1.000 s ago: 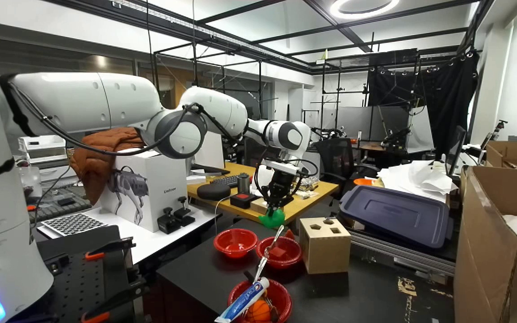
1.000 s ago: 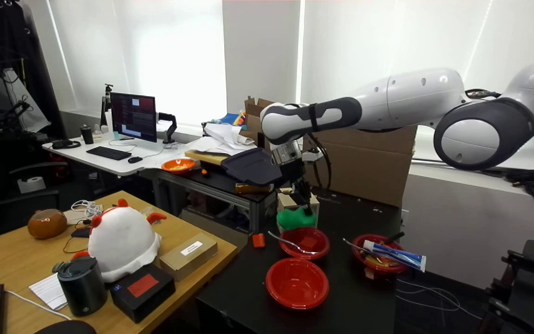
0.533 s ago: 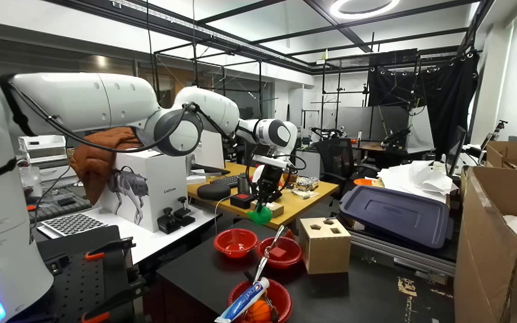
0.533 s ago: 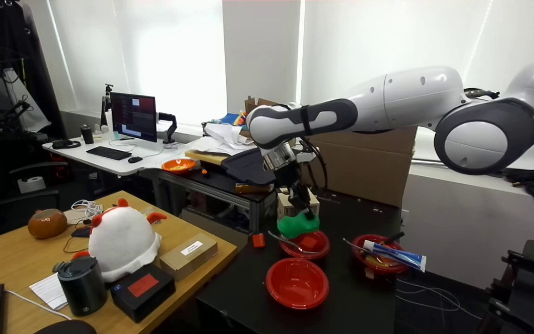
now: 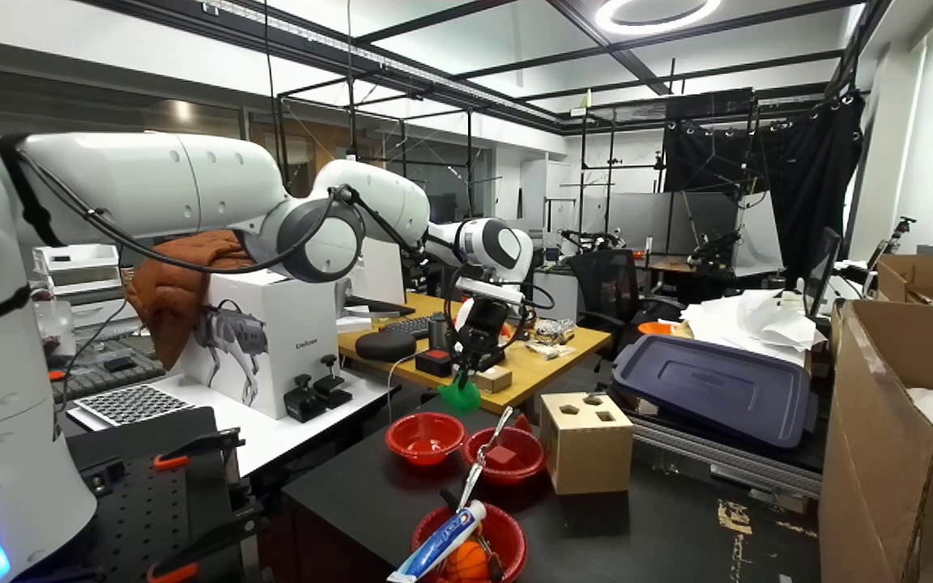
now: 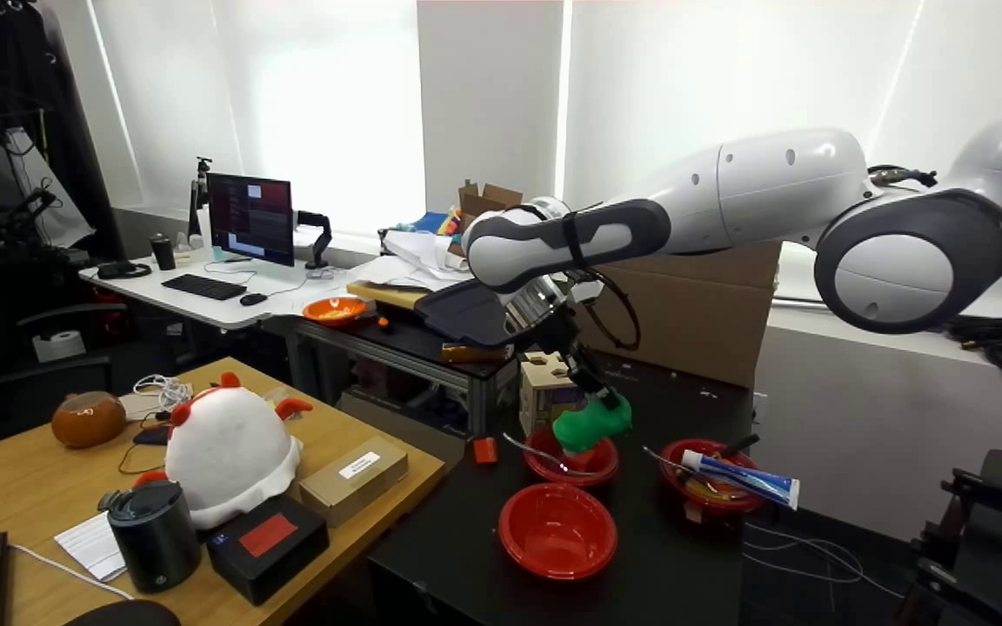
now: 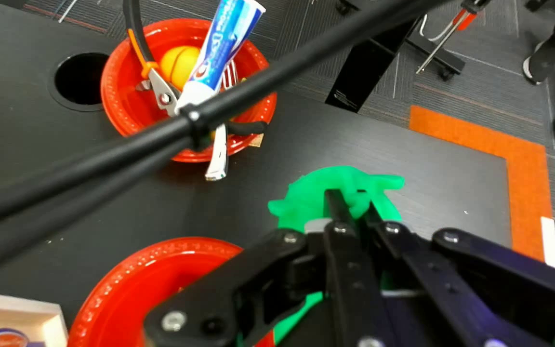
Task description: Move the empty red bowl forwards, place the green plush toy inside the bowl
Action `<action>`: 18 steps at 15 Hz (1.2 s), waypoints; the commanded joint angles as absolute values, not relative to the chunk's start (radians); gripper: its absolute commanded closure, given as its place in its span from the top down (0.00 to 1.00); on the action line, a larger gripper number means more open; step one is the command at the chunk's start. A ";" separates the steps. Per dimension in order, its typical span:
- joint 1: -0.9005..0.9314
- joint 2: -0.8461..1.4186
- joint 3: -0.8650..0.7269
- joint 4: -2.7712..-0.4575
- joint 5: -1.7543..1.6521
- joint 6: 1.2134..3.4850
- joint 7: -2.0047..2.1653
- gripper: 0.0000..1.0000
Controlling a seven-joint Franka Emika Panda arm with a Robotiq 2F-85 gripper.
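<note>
In an exterior view, we find the gripper just below centre, its jaws pinching the green toy in the air; the empty red bowl sits lower and slightly left. In an exterior view, a neighbouring red bowl shows partly behind the toy, with the empty red bowl lower in the frame. In the wrist view, right of centre, the jaws clamp the toy. We judge the placing step in hand; whether the forward move is done, we cannot tell. Next, we should bring the toy over the empty red bowl, lower it and let go.
</note>
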State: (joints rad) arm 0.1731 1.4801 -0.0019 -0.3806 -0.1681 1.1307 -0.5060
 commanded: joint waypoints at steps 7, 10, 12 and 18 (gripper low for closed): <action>0.272 1.491 -0.022 -0.463 -0.252 1.135 -0.582 0.02; 0.312 1.492 -0.008 -0.507 -0.247 1.178 -0.548 0.02; 0.340 1.493 0.007 -0.542 -0.238 1.221 -0.520 0.02; 0.380 1.503 0.045 -0.670 -0.220 1.409 -0.385 0.02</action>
